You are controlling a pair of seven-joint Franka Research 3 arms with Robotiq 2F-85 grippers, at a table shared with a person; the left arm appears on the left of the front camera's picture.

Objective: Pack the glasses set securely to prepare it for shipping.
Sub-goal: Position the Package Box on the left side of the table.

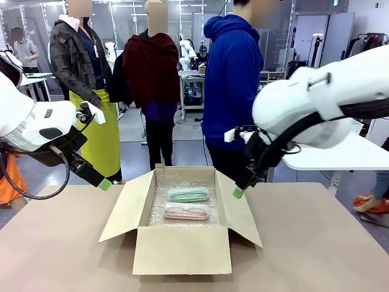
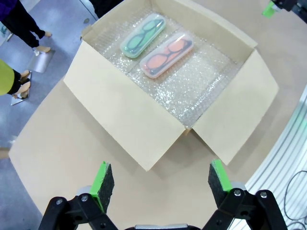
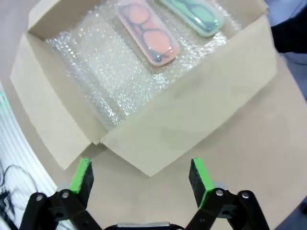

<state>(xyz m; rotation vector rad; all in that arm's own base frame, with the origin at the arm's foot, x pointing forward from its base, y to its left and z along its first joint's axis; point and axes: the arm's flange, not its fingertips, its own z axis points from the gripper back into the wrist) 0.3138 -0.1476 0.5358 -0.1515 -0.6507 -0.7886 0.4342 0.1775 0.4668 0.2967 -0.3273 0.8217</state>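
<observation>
1. The left gripper (image 1: 104, 183) hangs above the table (image 1: 55, 243), just outside the left flap (image 1: 129, 207) of the cardboard box (image 1: 182, 176). Its fingers are spread wide and hold nothing. In its wrist view the green pads frame that flap's outer edge, a stance I judge ready for folding the flap inward.
2. The left flap leans outward and leaves the box mouth fully open, so the contents can be reached and checked from above.
3. Bubble wrap (image 2: 196, 91) lines the floor of the box, most likely as cushioning for fragile goods in transit.
4. The glasses set lies on that lining toward the far end of the box. The mint green case (image 1: 188, 194) is farther from the robot and the pink case (image 1: 186, 211) nearer. They lie parallel and just beside each other, with bare wrap left in front of them. Nothing covers them yet, so in my judgement they could slide about.
5. The front flap (image 1: 182, 249) hangs down toward the robot, and the right flap (image 1: 241, 216) splays out to the side.
6. The right gripper (image 1: 238, 192) is moving well above the far outer corner of the right flap, opposite its partner. Its pads are wide apart and empty. The left arm stays still while the right arm moves away from the box.
</observation>
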